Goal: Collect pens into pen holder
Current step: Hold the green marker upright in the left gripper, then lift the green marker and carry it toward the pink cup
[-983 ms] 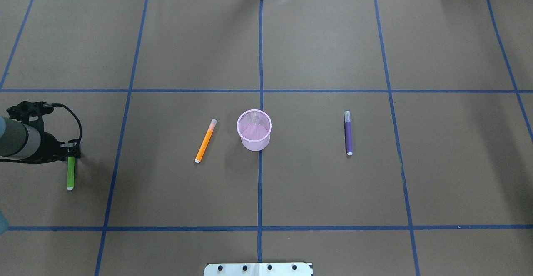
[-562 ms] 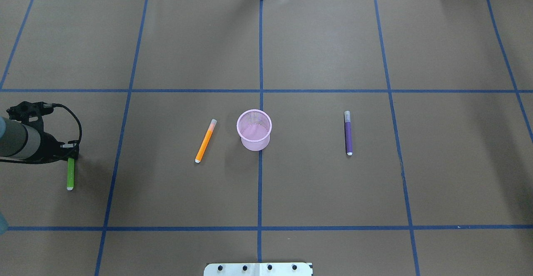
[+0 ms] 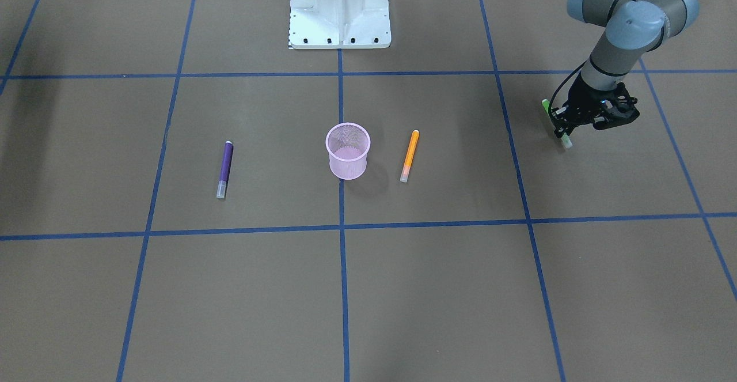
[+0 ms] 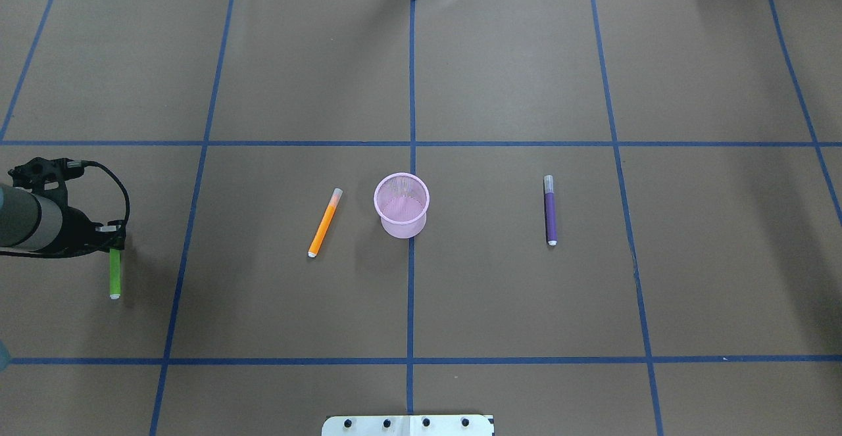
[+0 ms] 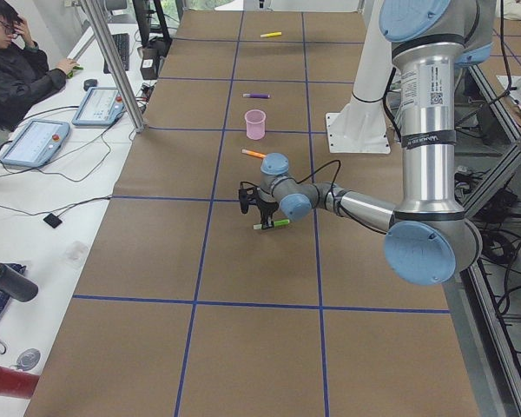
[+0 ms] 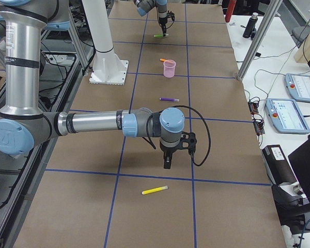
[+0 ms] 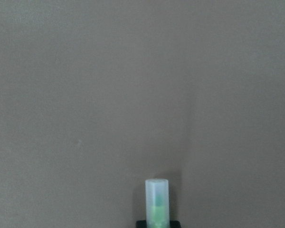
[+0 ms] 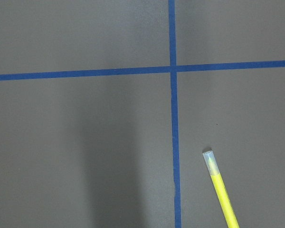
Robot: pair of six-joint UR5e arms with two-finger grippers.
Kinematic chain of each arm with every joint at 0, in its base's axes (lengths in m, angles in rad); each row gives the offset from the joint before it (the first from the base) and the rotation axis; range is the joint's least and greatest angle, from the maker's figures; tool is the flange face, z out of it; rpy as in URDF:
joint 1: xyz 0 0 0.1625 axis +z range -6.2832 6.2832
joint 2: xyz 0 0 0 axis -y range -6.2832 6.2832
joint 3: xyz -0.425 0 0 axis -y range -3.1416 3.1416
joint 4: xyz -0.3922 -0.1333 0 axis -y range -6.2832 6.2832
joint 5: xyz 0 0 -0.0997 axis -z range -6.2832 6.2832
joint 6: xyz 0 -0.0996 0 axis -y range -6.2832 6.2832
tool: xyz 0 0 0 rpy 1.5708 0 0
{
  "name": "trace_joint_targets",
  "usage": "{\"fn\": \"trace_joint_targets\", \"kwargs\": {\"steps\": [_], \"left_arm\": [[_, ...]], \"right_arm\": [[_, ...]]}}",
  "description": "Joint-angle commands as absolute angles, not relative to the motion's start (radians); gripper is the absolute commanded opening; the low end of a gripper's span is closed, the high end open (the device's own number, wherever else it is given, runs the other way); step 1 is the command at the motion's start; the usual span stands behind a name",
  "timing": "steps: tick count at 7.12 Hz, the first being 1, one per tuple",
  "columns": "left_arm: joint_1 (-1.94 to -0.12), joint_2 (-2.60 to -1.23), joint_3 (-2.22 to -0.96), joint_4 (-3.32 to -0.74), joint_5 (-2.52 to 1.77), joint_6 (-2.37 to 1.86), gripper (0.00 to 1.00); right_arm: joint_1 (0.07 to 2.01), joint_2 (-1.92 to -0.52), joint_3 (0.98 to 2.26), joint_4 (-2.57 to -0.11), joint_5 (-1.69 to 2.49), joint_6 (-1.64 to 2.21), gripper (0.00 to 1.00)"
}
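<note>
Now clamped on the green pen [image 4: 115, 277] by the left edge, the left gripper [image 4: 112, 245] should lift straight. How open the right gripper [image 6: 167, 164] is, I cannot tell.

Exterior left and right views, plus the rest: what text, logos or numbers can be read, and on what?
No text can be read outright.
Vertical black lettering on the near left arm's silver tube: too small to read.
White logo on the near right arm's blue joint cap: too blurred to read.
Slim green pen and pink wire-mesh cup: no lettering shows.
</note>
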State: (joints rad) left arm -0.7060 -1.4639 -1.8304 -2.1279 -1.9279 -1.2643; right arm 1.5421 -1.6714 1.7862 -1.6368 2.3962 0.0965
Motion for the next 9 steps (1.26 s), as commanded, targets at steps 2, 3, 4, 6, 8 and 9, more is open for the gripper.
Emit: {"fn": "trace_joint_targets", "kwargs": {"steps": [2, 3, 4, 6, 8, 9], "left_arm": [[-0.767, -1.463, -1.974, -2.108, -1.924, -1.278, 0.00], [-0.840, -1.486, -2.014, -2.099, -1.924, -1.278, 0.00], [-0.889, -1.524, -2.032, -2.080, -1.927, -1.278, 0.00], [-0.934, -1.751, -2.048, -1.854, -1.924, -1.278, 0.00], [-0.948, -1.900, -2.052, -1.758, -1.849, -1.279, 0.00], [-0.942, -1.910, -2.049, -1.750, -1.795, -1.279, 0.00]], "right_arm": [[1.532, -1.658, 1.772, -1.632, 2.393, 0.172, 1.00], [1.525, -1.664, 1.770, -1.590, 2.395, 0.178, 1.00], [1.522, -1.670, 1.746, -1.559, 2.398, 0.184, 1.00], [1.480, -1.655, 1.663, -1.496, 2.391, 0.183, 1.00], [1.424, -1.640, 1.573, -1.387, 2.309, 0.183, 1.00], [1.414, -1.640, 1.533, -1.329, 2.268, 0.169, 1.00]]}}
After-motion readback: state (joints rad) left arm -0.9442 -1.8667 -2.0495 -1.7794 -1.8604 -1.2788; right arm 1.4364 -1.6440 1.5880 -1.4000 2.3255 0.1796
